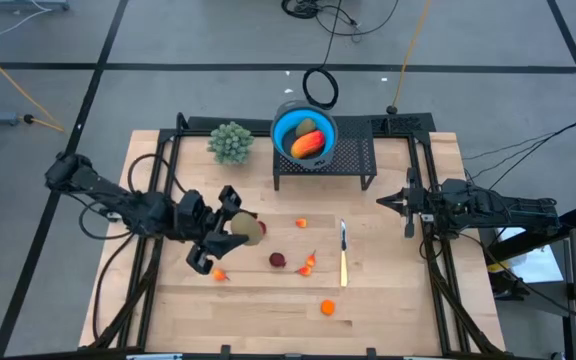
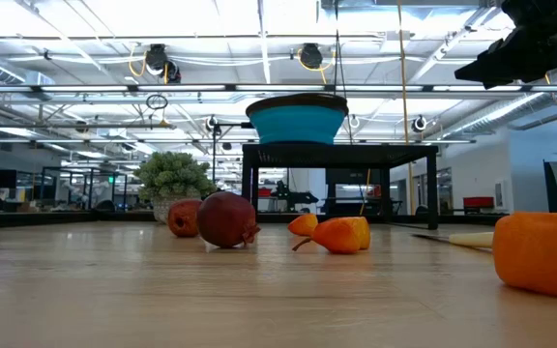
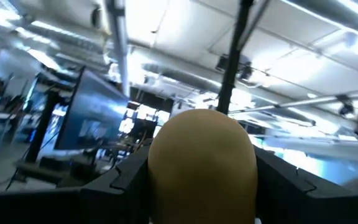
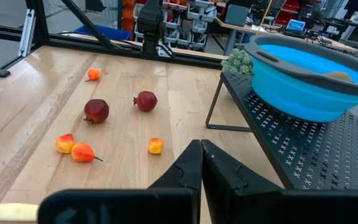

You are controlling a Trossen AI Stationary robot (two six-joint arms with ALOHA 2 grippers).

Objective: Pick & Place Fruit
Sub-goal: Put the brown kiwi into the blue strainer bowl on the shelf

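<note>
Left gripper (image 1: pixel 230 228) clamps smooth brownish-green oval toy fruit (image 3: pixel 202 163) between its fingers at mid-girth; likely light, rigid, slippery.

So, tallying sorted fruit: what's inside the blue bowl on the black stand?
The blue bowl holds an orange-red mango-like fruit and a brownish-green oval; anything beneath them is hidden.
</note>
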